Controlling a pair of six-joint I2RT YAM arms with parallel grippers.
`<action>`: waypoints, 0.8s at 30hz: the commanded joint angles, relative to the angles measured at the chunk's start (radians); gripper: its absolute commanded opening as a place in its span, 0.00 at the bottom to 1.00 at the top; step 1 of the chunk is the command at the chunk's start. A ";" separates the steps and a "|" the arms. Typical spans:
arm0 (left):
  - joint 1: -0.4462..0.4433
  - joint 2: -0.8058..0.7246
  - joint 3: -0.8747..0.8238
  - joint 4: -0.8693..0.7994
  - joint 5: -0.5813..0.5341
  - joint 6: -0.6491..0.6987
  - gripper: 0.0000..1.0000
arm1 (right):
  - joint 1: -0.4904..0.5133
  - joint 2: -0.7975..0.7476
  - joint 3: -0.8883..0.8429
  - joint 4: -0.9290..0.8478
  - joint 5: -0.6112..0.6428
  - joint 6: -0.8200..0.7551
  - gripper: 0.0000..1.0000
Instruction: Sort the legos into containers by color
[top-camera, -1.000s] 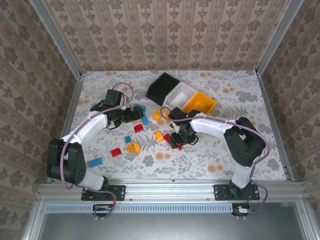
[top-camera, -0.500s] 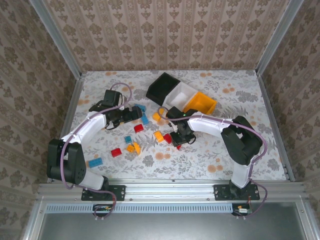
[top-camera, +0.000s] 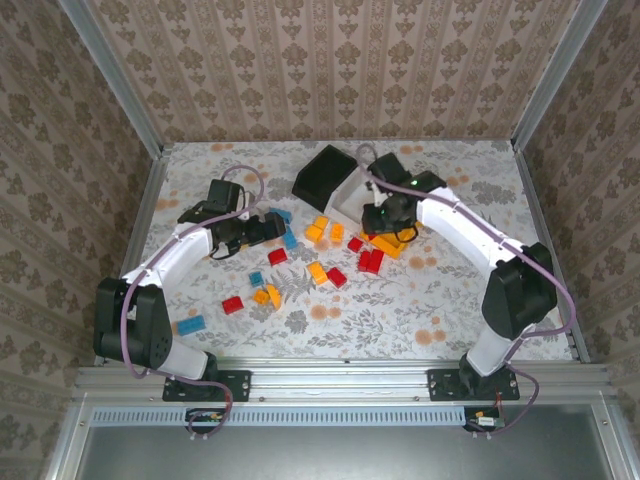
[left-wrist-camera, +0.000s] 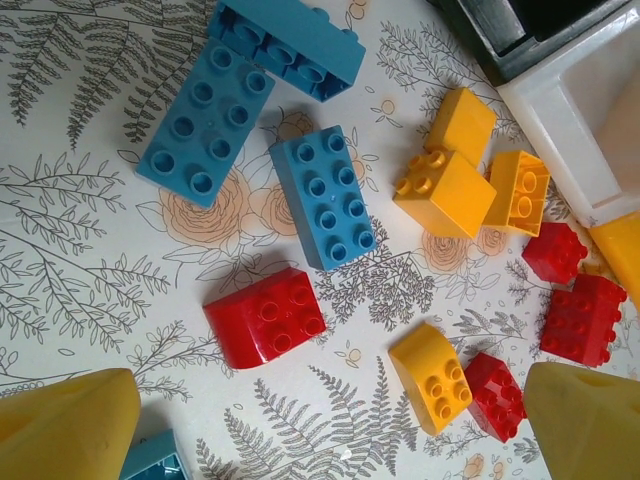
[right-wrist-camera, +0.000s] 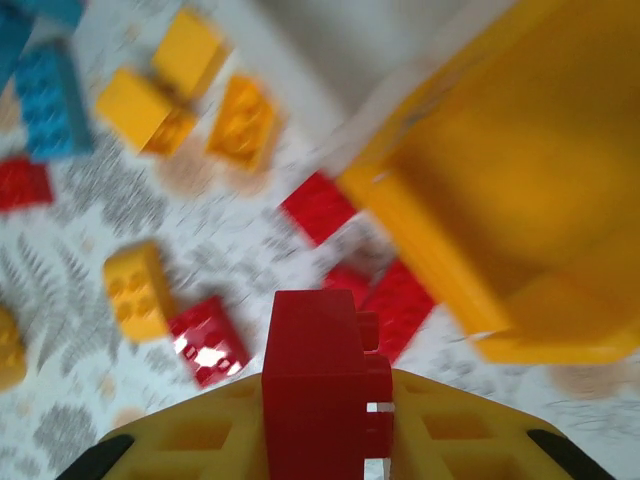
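- At the far side of the desk (top-camera: 450, 300), close to the bins, you now find the right gripper (top-camera: 388, 215); one second ago it was low over the red bricks (top-camera: 372, 260) in the middle.
- In that second its jaws came together. In the right wrist view they are clamped on a red lego brick (right-wrist-camera: 315, 380), which is lifted off the desk.
- This brick hangs just beside the orange-yellow bin (right-wrist-camera: 500, 190), with the white bin (top-camera: 352, 192) and the black bin (top-camera: 322, 175) near behind.
- For the task, this means one red brick is picked and carried. I judge the drop is the next step, into the orange-yellow bin.
- The left gripper (top-camera: 262, 228) has not moved: its jaws are wide apart and hold nothing, above the blue bricks (left-wrist-camera: 322, 195).
- Many bricks lie loose on the desk, so I think the sorting is at an early stage.
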 joint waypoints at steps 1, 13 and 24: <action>-0.017 0.007 0.052 -0.023 0.012 0.022 1.00 | -0.066 0.082 0.053 -0.106 0.102 0.007 0.29; -0.086 0.031 0.090 -0.098 -0.019 0.048 1.00 | -0.185 0.348 0.150 -0.059 0.123 -0.040 0.31; -0.088 0.042 0.085 -0.080 -0.011 0.029 1.00 | -0.187 0.341 0.194 -0.072 0.119 -0.059 0.55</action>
